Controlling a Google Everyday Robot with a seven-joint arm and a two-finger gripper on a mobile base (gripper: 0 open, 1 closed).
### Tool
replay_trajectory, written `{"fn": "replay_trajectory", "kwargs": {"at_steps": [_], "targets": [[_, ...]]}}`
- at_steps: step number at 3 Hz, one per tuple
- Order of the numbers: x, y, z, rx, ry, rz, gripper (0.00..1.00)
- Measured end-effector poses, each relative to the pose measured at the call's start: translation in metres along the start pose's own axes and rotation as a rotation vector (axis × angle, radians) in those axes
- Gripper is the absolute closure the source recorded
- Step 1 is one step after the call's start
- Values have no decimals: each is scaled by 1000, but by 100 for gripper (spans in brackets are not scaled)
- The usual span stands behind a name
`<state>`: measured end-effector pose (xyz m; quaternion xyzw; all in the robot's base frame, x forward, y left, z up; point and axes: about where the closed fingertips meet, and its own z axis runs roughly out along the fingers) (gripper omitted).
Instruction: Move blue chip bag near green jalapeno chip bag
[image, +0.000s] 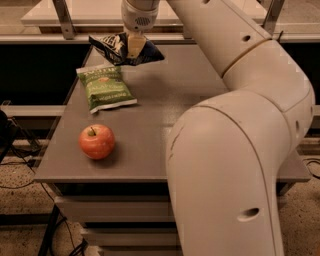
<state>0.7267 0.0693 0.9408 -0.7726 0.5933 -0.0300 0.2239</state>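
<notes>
The blue chip bag (120, 48) is a crumpled dark navy foil bag with a black-and-white end, at the far left part of the grey table (165, 105). My gripper (135, 47) comes down from above and is opening at the bag, which seems lifted slightly off the table. The green jalapeno chip bag (105, 88) lies flat on the table just in front of and a little left of the blue bag, a short gap apart.
A red apple (97, 141) stands near the table's front left edge. My large white arm (235, 150) fills the right half of the view and hides that part of the table. A metal rail runs behind the table.
</notes>
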Motion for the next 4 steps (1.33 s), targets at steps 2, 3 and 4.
{"fn": "replay_trajectory", "kwargs": {"at_steps": [2, 3, 4], "targets": [[-4, -6, -2, 5, -21, 2, 0], [-6, -7, -5, 7, -36, -7, 0], [-8, -6, -6, -9, -49, -32, 0]]}}
